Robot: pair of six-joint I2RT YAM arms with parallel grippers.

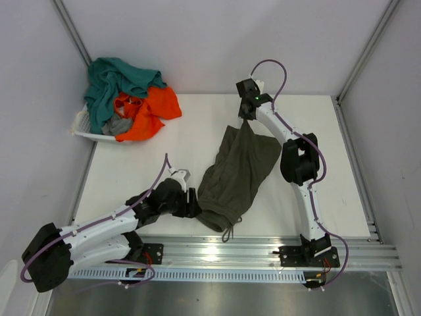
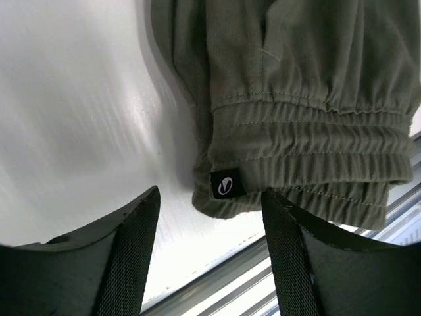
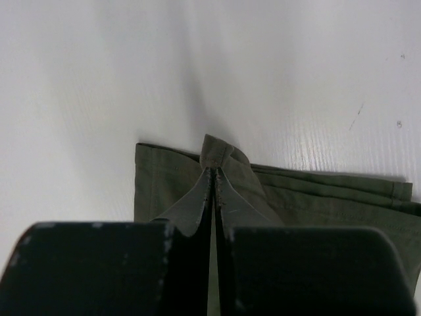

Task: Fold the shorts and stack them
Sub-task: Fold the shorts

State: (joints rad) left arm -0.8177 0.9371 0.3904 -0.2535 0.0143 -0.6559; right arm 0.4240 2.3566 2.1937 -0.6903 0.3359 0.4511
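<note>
The dark olive-green shorts lie on the white table, waistband with drawstring at the near edge, legs toward the back. My right gripper is shut on the hem of a leg and lifts it a little off the table. My left gripper is open, just left of the waistband's corner; in the left wrist view the elastic waistband with a small black label lies just ahead of the open fingers. Teal, orange and grey shorts are heaped in the basket.
The white plastic basket stands at the table's back left corner. A metal rail runs along the near edge just below the waistband. Grey walls close in on both sides.
</note>
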